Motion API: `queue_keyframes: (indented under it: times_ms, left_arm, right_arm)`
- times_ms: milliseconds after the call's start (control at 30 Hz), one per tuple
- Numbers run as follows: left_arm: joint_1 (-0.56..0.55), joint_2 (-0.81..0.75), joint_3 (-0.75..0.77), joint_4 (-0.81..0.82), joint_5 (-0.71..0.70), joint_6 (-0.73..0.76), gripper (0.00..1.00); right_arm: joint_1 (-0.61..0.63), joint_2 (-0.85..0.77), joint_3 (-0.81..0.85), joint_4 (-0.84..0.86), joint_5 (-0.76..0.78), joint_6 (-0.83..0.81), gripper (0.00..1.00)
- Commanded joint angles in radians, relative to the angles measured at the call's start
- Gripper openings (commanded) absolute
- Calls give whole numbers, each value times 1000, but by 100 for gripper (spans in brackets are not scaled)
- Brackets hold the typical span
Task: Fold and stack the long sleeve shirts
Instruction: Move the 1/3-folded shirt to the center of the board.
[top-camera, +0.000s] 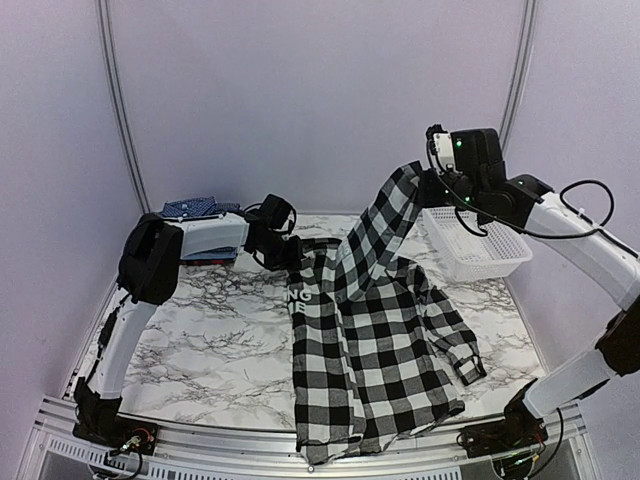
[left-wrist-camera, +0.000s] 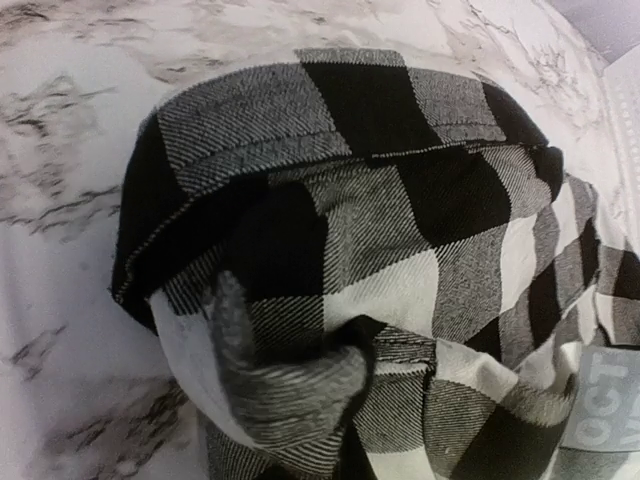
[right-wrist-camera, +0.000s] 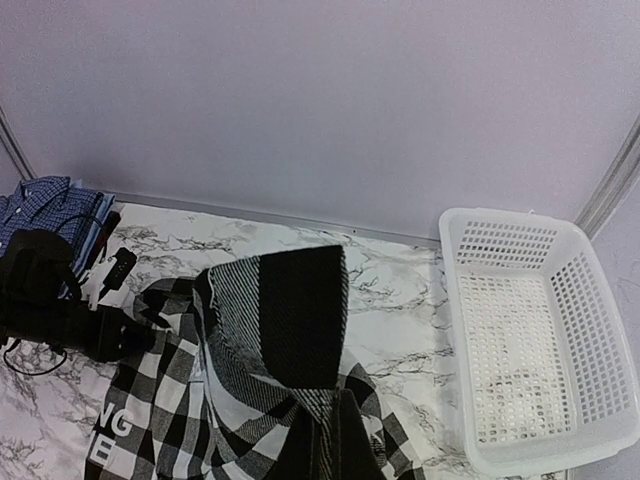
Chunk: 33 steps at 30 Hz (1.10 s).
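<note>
The black-and-white checked shirt (top-camera: 385, 340) lies spread along the table, with its collar at the back and its hem at the near edge. Its white lettering (top-camera: 300, 298) shows near the collar. My left gripper (top-camera: 288, 248) is shut on bunched cloth at the collar end; the cloth (left-wrist-camera: 400, 230) fills the left wrist view and hides the fingers. My right gripper (top-camera: 428, 178) is shut on one sleeve (top-camera: 385, 215) and holds it high above the shirt. The cuff (right-wrist-camera: 290, 320) stands up in front of the right wrist camera. Dark blue checked shirts (top-camera: 195, 210) lie stacked at the back left.
A white mesh basket (top-camera: 478, 250) stands at the back right, just under my right arm; it also shows in the right wrist view (right-wrist-camera: 540, 340). The other sleeve (top-camera: 455, 340) lies out to the right. Bare marble tabletop (top-camera: 210, 340) is on the left.
</note>
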Motion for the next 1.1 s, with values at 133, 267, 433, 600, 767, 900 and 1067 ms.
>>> queue_keyframes:
  times_ms: [133,267,433,600,767,900,1067]
  left_arm:
    - [73,191,224,-13,132,-63,4]
    - [105,291,363,-13,168,-107,4]
    - [140,387,489,15,182,-154,4]
    - [178,398,489,92,226,-201,3]
    - [176,351,486,153,294,-202,8]
    - [172,276,476,178,300,-184,14]
    - [167,142,407,201,309,-175,15]
  right_arm:
    - [-6,35,-21,65,10,0,0]
    - [-6,65,-33,113,-2,-34,0]
    - [-7,113,-28,148,-69,-57,0]
    - [20,138,-14,150,-159,-98,0]
    - [54,155,-11,130,-159,-109,0]
    - [84,164,-8,121,-177,-119,0]
    - [124,179,-6,112,-243,-142,0]
